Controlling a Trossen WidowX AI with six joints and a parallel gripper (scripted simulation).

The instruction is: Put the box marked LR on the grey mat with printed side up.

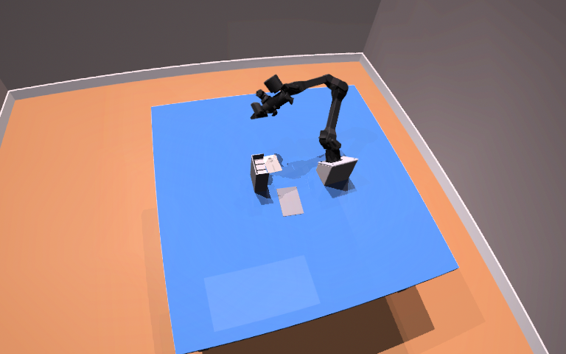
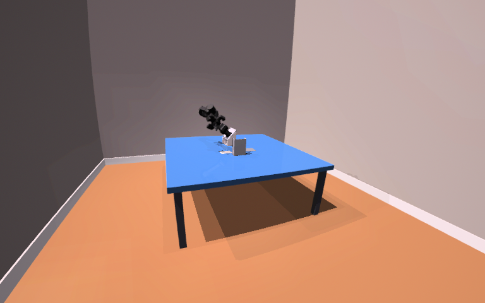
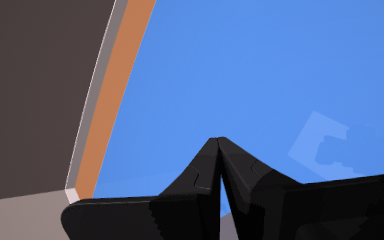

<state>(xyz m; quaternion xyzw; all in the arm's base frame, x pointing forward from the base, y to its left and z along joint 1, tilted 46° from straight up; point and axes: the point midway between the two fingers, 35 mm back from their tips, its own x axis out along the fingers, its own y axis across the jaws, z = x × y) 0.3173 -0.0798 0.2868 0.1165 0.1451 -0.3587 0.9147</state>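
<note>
From where I'm standing, the black arm (image 1: 334, 108) (image 2: 224, 129) rises from its pale wedge-shaped base (image 1: 349, 167) (image 2: 227, 141), bends at the top and reaches out over the blue counter (image 1: 217, 233) (image 2: 214, 171) (image 3: 225, 65). Its end effector (image 1: 253, 117) (image 2: 215, 122) (image 3: 217, 144) is closed on nothing, high in the air and well apart from the bin and the mat. The wrist view shows the two fingertips meeting, with a narrow wedge of space between the fingers further back.

The dark, upright bin (image 1: 261, 182) (image 2: 239, 147) stands on the counter, open at the top. Looking down into it, I can make out the pale top edges of three boxes (image 1: 260, 165), standing side by side in their slots. The LR box should be one of these, but I can't tell which; no reach code can be read from here.

Just beside the bin lies a flat white sheet (image 1: 275, 165) (image 2: 225, 152) with faint marks on it, too small to read. The grey mat (image 1: 290, 201) (image 2: 251, 149) lies flat near the bin as well, apart from the sheet, with no box on it. The arm's shadow (image 1: 298, 167) falls across the counter between base and bin.
</note>
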